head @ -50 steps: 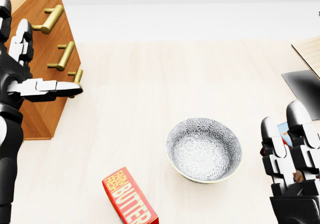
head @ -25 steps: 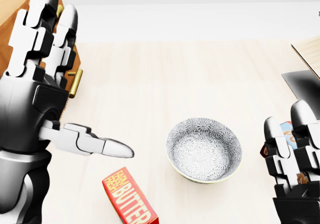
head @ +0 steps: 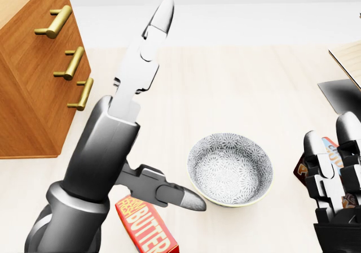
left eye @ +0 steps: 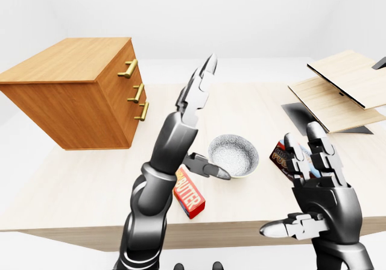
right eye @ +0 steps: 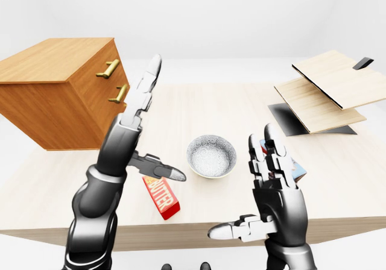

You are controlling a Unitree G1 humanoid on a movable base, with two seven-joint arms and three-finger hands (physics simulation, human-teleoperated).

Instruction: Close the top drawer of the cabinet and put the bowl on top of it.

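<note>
1. Wooden cabinet (left eye: 66, 95) sits at the left end of the counter (left eye: 78, 179) in the left-eye view. Its top drawer (left eye: 128, 70) looks flush with the others, so I'd guess that bit's done.
2. Head view: patterned bowl (head: 230, 169) rests on the counter, untouched, butter box (head: 144, 227) just beside it. Left hand (head: 121, 129) is spread wide and empty, thumb aimed at the bowl's rim, probably lining up a grab.
3. Right-eye view: right hand (right eye: 274, 188) is splayed wide too, holding nothing, near the bowl's other side.
</note>
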